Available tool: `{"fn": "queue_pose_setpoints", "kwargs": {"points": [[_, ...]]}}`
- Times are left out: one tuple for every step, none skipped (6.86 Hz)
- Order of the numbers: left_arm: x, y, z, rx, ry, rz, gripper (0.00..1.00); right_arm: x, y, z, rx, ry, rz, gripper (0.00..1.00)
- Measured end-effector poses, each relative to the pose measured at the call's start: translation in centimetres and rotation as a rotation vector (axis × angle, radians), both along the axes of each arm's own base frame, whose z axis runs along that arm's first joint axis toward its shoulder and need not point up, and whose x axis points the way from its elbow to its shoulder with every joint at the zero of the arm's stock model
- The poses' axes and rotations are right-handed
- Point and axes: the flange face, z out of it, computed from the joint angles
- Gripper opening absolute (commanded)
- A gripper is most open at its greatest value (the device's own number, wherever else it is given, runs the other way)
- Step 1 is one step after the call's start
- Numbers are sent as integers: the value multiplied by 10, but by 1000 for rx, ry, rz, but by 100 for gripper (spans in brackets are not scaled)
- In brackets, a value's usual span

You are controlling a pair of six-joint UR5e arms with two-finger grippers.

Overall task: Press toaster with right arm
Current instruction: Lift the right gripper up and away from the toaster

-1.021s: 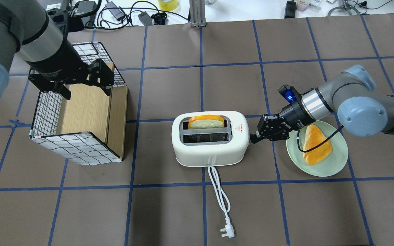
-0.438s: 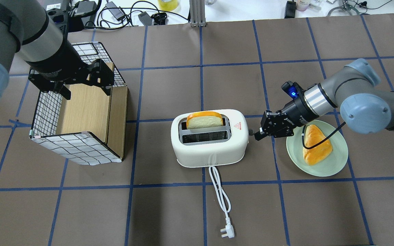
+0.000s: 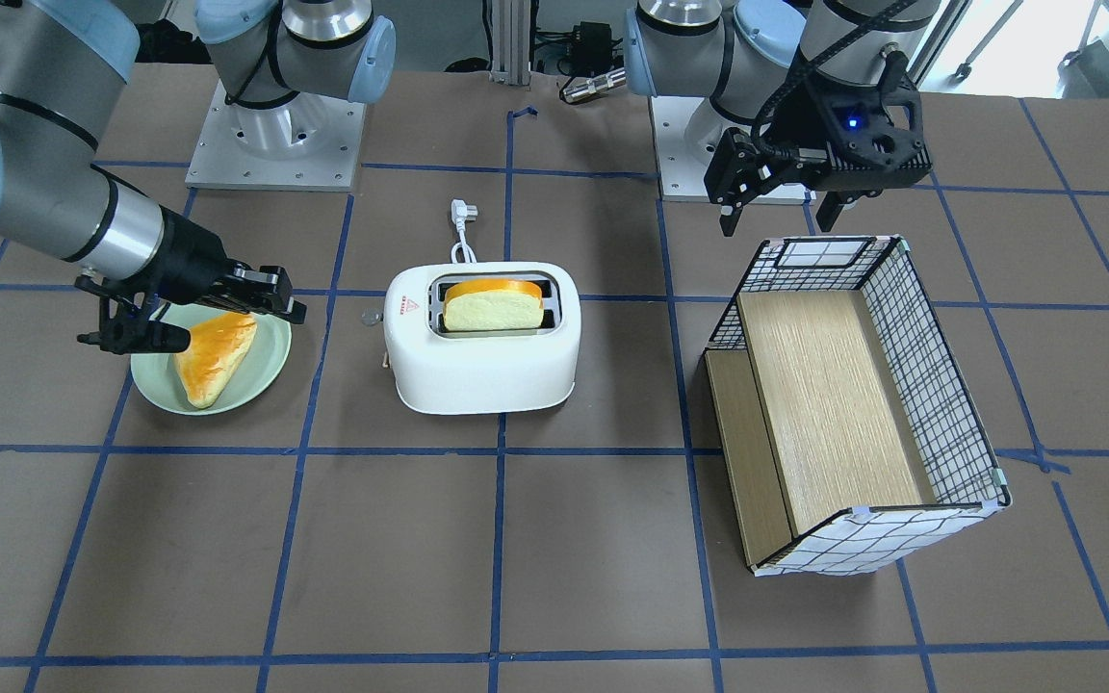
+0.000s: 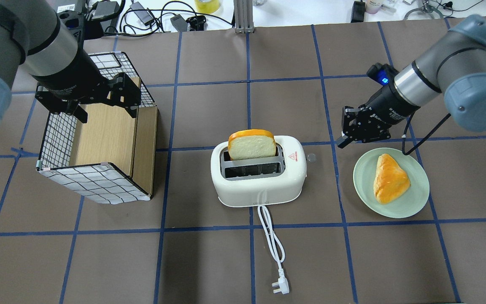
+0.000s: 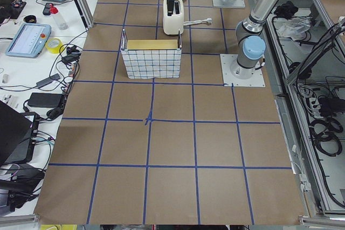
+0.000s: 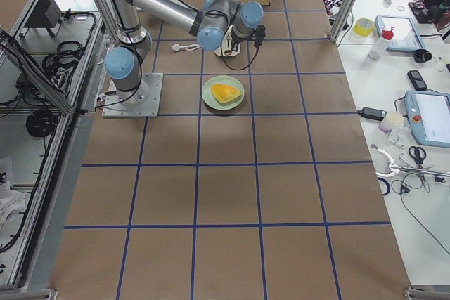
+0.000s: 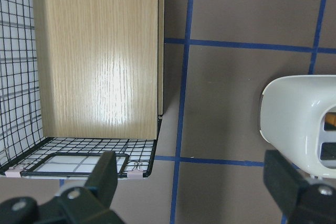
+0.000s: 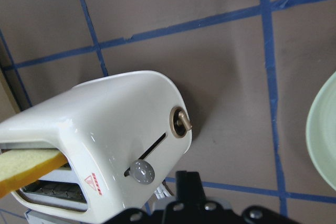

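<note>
In a row on the table (image 4: 209, 261): checked box (image 4: 99, 177), white toaster (image 4: 260, 185) in the middle, plate (image 4: 416, 202). The right arm's claw (image 4: 341, 142), closed and empty, hangs beside the toaster without touching. Bread (image 4: 251, 145) stands high and the lever (image 8: 142, 172) is up, so pressing seems not yet done.

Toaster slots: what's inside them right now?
One bread slice stands in the toaster's slot farther from the robot, lower part hidden inside. The nearer slot shows only wire guides.

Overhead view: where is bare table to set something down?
Bare: between checked wire box and rounded white toaster, and either side of its white cord. Crowded: between toaster and pale green plate, near the right pincer.
</note>
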Motion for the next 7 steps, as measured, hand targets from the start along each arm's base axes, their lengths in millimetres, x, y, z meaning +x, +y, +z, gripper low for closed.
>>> {"fn": "queue_pose_setpoints", "kwargs": {"points": [[0, 0, 0, 0, 0, 0, 100, -1, -6, 42, -13, 91, 6, 0], [0, 0, 0, 0, 0, 0, 100, 4, -11, 88, -25, 194, 18, 0], [0, 0, 0, 0, 0, 0, 100, 17, -11, 126, -35, 284, 27, 0], [0, 0, 0, 0, 0, 0, 100, 32, -8, 150, -45, 345, 32, 19], [0, 0, 0, 0, 0, 0, 100, 43, -6, 159, -54, 390, 44, 75], [0, 0, 0, 0, 0, 0, 100, 46, -7, 162, -81, 432, 71, 93], [0, 0, 0, 0, 0, 0, 100, 46, -14, 164, -139, 460, 98, 100]]}}
